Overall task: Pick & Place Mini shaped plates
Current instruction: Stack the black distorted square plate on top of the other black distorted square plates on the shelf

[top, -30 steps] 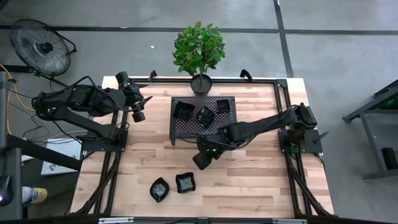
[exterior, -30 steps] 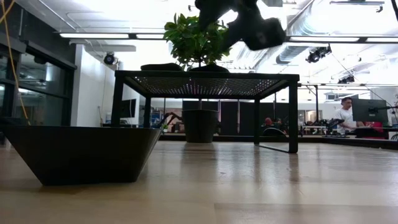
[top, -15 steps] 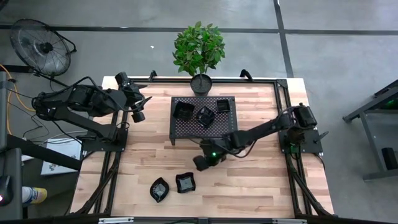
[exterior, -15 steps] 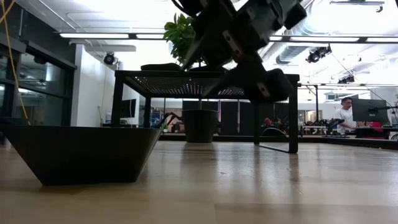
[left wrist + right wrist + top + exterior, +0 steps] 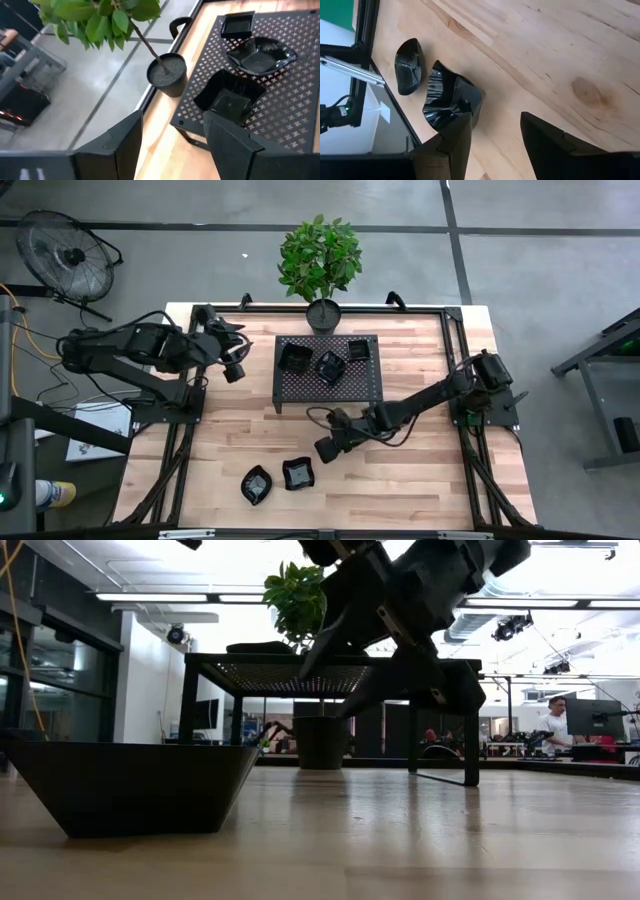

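Observation:
Two glossy black mini plates lie on the wood near the table's near edge: a leaf-like one (image 5: 256,484) (image 5: 409,66) and a wavy-edged one (image 5: 297,473) (image 5: 451,100). Three more rest on the black perforated rack (image 5: 326,385): a squarish one (image 5: 230,97), a wavy one (image 5: 259,55) and a small square one (image 5: 237,24). My right gripper (image 5: 325,448) (image 5: 495,145) hangs open above the table, just to the far right of the wavy plate on the wood. My left gripper (image 5: 232,360) (image 5: 170,145) is open left of the rack, in the air.
A potted plant (image 5: 322,312) stands at the far edge behind the rack. In the low view one plate on the wood (image 5: 135,785) looms at the left, with the rack's legs (image 5: 470,725) behind. Bare wood lies right of the right gripper.
My right gripper has come down and moved toward the near edge, closer to the two plates on the wood, with its arm stretching out lower. My left gripper has shifted slightly right toward the rack and turned to face it.

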